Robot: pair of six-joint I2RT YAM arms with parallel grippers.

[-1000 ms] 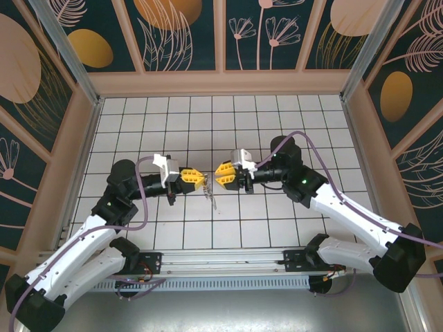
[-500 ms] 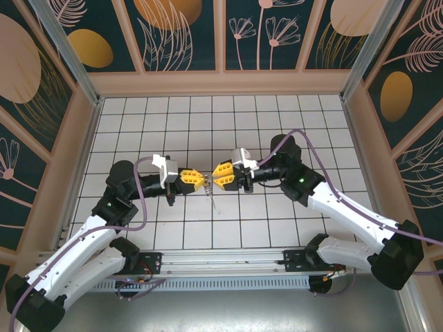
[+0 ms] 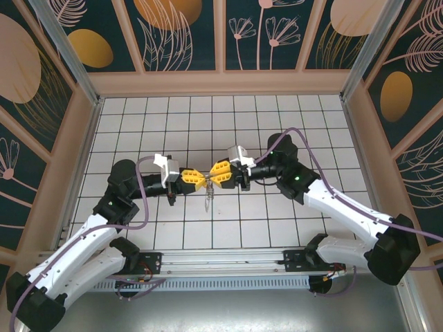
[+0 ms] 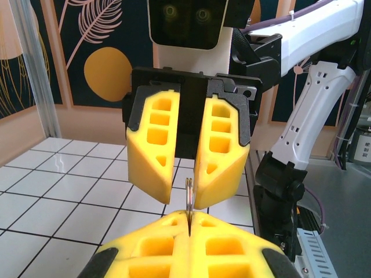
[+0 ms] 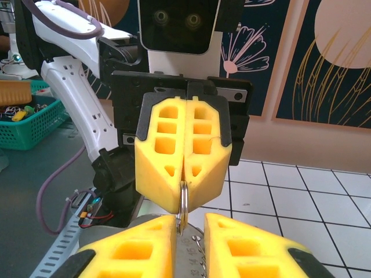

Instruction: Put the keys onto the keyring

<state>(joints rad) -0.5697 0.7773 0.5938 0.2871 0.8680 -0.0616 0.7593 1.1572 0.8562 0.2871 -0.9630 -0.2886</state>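
The keyring (image 4: 189, 196) is a thin metal split ring seen edge-on. My left gripper (image 4: 189, 215) is shut on its near edge, well above the tiled floor. My right gripper (image 4: 183, 200) faces it tip to tip, and the ring's far edge sits in the narrow gap between its parted fingers, against one pad. In the top view the left gripper (image 3: 201, 182) and right gripper (image 3: 212, 180) meet mid-table, and the silvery keys (image 3: 209, 200) dangle just below them. In the right wrist view the keyring (image 5: 183, 202) stands before my right gripper (image 5: 192, 219), above a grey numbered metal piece (image 5: 194, 255) and a bead chain.
Both arms reach inward over the white tiled floor (image 3: 277, 124), which is ringed by patterned walls (image 3: 221, 41). A metal rail (image 3: 221, 261) runs along the near edge between the arm bases. A green basket (image 5: 29, 121) of small items stands beyond the enclosure.
My right gripper has moved left until its tips reach the left gripper's tips around the ring. The left gripper has stayed shut and nearly still, with the keys still dangling.
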